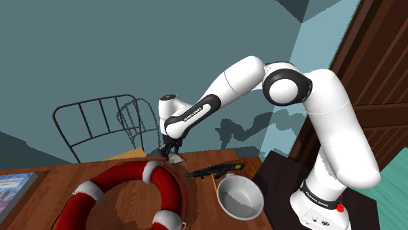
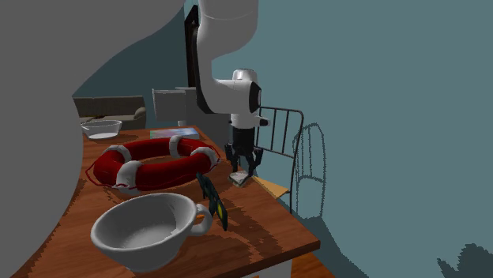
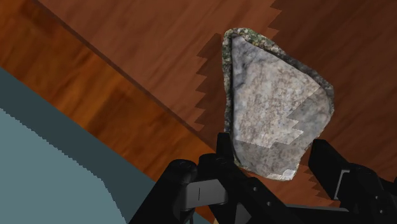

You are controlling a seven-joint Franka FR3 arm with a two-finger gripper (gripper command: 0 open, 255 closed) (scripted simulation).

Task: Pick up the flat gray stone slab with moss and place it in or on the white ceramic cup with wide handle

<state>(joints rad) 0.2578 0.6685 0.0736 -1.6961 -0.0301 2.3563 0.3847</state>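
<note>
1. Here, the black gripper clasps the mossy grey stone slab by its edges, low near the wooden table's edge.
2. Left: carrying it into the white cup, well apart.

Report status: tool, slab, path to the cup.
Tool low at gray stone slab near table edge, grip closed on it. White cup upright, empty. Black gadget lies between slab and cup; lift over it.

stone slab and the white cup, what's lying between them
A slim dark object with green and yellow marks lies on the table between the stone slab and the cup, seen in the shoulder view.
</note>
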